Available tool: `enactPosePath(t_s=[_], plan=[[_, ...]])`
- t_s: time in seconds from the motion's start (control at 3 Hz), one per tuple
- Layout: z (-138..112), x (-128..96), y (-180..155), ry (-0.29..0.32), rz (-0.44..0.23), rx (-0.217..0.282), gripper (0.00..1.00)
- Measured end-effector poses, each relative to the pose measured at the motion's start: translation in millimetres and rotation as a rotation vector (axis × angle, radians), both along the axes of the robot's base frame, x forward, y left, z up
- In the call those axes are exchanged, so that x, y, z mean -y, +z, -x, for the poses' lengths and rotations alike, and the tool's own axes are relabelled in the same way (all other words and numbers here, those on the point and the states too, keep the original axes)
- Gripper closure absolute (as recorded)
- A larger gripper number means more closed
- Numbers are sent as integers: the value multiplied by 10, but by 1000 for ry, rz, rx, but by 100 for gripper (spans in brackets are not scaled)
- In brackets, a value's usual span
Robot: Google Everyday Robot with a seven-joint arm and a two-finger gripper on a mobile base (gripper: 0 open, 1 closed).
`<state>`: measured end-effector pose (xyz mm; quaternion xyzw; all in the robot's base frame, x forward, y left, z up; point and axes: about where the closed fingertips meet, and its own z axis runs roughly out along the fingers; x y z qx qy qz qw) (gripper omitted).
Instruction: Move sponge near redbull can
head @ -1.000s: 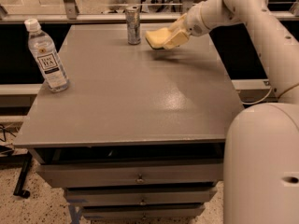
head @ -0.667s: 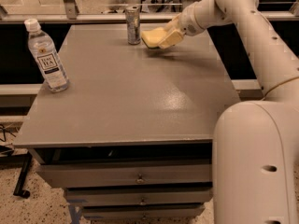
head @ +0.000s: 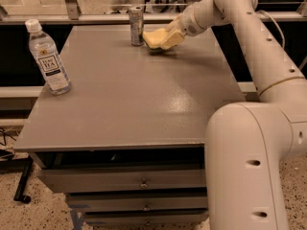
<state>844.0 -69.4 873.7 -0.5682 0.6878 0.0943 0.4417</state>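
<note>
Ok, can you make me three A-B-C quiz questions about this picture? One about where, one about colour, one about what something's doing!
1. Where is the water bottle?
A) on the left side of the table
B) in a drawer
C) on the floor

2. What colour is the sponge?
A) pink
B) pale yellow
C) black

3. What is the gripper doing?
A) hanging open over the bottle
B) lying on the floor
C) letting go of the sponge beside the redbull can

Answers: 1 A, it stands by the left edge. 2 B, it shows pale yellow. 3 C, at the table's far end it opens to let go of the sponge right of the can.
</note>
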Motion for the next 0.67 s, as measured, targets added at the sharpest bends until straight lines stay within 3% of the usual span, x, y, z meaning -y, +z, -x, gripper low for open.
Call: enactPosePath(t_s=[0.67], plan=[[-76, -6, -36, 0, 10, 2, 13]])
